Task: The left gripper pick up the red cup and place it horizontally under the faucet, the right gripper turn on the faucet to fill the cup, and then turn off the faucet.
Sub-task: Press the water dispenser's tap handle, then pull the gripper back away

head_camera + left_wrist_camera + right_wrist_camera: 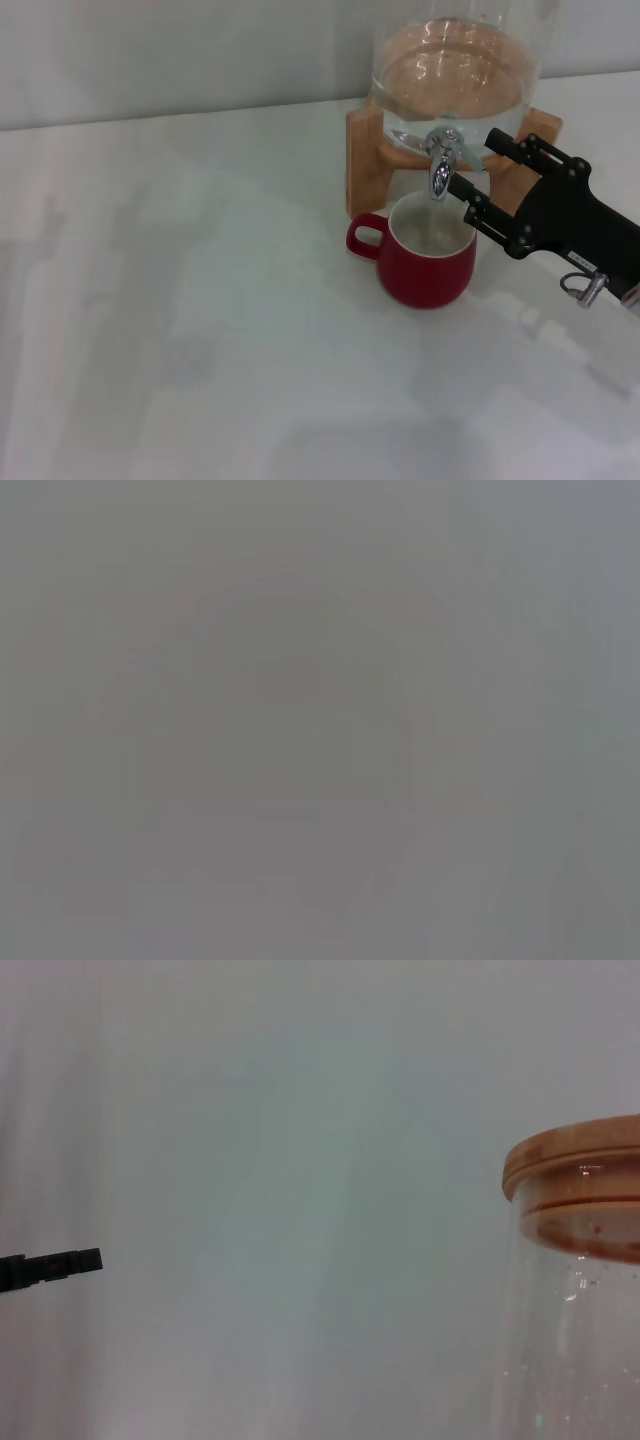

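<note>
Under the faucet [440, 168], your red cup [424, 255] stands upright on the counter [200, 300]. Right end effector [478, 167] sits just right of the spigot, fingers spread, holding nothing. Left end effector isn't visible. Risk: fingers slipping past the lever, or nudging the cup aside.

Soft, even, hazy light; the left wrist view is a featureless grey blur.

I see a glossy red cup [428, 266] with a white inside, under a shiny chrome faucet [441, 160]. My right gripper [478, 170] is all black; the clear jar [460, 65] has a light wooden stand [364, 160] and lid [572, 1152].
</note>
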Robot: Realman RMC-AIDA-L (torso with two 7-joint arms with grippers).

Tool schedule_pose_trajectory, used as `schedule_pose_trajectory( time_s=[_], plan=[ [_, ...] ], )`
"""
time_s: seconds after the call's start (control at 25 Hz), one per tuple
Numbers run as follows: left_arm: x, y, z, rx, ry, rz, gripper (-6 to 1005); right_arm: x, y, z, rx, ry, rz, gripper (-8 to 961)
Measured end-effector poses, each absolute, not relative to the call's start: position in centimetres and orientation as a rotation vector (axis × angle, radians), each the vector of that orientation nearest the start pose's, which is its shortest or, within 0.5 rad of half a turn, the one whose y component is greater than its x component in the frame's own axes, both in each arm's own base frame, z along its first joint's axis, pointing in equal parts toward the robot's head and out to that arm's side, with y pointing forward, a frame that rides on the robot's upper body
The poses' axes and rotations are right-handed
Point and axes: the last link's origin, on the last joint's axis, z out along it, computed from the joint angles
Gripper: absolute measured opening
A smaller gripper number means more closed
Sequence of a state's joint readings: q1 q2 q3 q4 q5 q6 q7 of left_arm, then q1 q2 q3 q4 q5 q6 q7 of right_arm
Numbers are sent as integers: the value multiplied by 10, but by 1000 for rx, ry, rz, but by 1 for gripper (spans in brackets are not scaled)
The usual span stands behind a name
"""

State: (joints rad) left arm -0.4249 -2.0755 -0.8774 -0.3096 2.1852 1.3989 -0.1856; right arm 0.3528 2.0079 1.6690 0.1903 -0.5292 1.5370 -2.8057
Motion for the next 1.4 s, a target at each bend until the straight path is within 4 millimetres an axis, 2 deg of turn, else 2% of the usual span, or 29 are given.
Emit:
schedule_pose_trajectory(
  time_s=[1.4],
  plan=[
    [-281, 336, 15, -1366, -446, -1058, 887, 297, 288, 2, -2019, 90, 947, 617]
  ],
)
